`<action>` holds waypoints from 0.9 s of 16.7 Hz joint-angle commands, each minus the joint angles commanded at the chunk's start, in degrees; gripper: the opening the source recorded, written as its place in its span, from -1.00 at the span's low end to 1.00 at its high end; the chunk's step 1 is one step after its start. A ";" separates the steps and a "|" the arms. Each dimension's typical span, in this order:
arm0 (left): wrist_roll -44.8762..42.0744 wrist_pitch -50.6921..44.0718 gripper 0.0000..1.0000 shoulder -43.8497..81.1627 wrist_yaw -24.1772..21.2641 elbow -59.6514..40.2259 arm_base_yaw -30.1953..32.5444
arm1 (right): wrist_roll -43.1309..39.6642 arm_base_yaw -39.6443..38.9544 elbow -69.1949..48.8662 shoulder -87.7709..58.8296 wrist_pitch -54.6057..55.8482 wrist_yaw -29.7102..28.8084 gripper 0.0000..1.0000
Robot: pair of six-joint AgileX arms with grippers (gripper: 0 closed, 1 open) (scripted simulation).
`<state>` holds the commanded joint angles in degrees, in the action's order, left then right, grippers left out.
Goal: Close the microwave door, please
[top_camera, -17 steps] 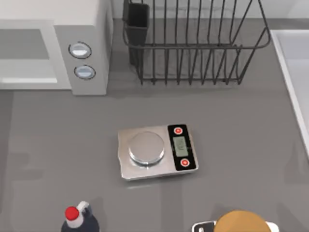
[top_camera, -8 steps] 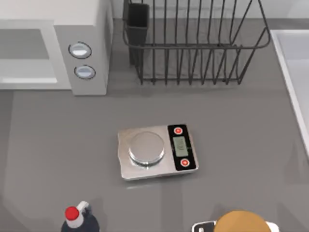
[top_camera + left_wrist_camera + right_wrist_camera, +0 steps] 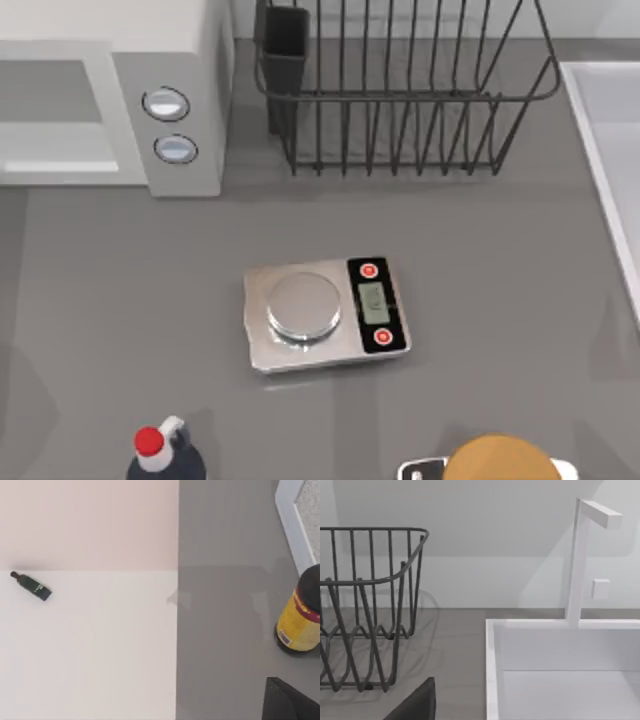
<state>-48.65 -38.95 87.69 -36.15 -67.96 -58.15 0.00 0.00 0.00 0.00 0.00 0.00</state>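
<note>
Okay, the microwave (image 3: 110, 95) sat at the table's far left, its microwave door (image 3: 55, 105) flush with the front. I couldn't tell either gripper's finger state. A kitchen scale (image 3: 325, 315) sat mid-table.

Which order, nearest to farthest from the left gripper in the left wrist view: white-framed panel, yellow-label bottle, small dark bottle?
From the left gripper:
1. yellow-label bottle, on the table, right by it.
2. white-framed panel, farther along the table.
3. small dark bottle, lying beyond the table's edge.
</note>
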 joint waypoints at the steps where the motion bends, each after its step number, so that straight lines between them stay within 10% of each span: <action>1: -0.80 -0.88 -1.00 2.61 -0.52 -1.81 -0.23 | 0.00 0.00 0.00 0.00 0.00 0.00 1.00; 15: -2.40 5.60 -1.00 10.31 -1.55 0.16 -0.26 | 0.00 0.00 0.00 0.00 0.00 0.00 1.00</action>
<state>-51.05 -33.34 98.00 -37.70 -67.79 -58.41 0.00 0.00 0.00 0.00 0.00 0.00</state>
